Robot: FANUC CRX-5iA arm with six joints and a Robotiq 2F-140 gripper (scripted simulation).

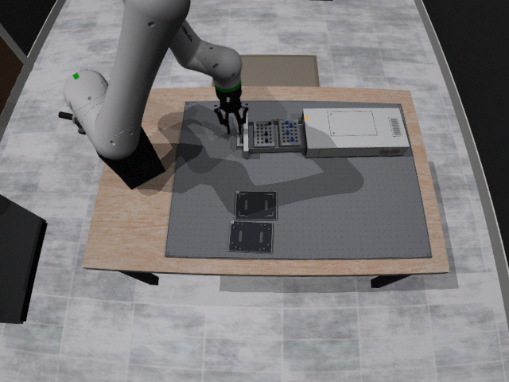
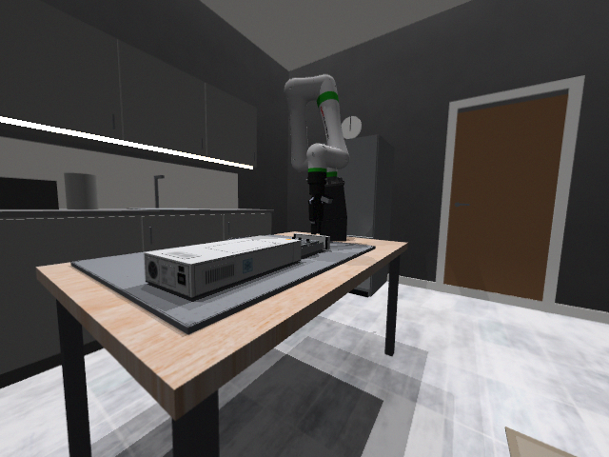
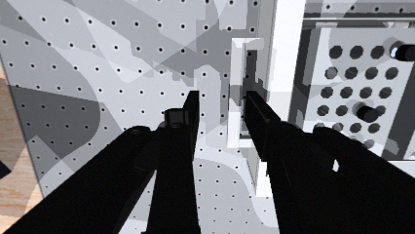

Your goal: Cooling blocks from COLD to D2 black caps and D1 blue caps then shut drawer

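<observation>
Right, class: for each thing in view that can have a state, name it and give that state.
Drawer: open
COLD's lamp: lit
Black-capped block: in the drawer
Blue-capped block: in the drawer
D1: unoccupied
D2: unoccupied
Gripper: partly open, holding nothing

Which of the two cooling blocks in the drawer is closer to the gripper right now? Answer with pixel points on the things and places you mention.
The black-capped block (image 1: 263, 139) (image 3: 336, 122), beside the drawer's front panel (image 1: 246, 139) (image 3: 283, 63); the blue-capped one (image 1: 283, 139) sits nearer the cooler's housing (image 1: 357, 142).
</observation>
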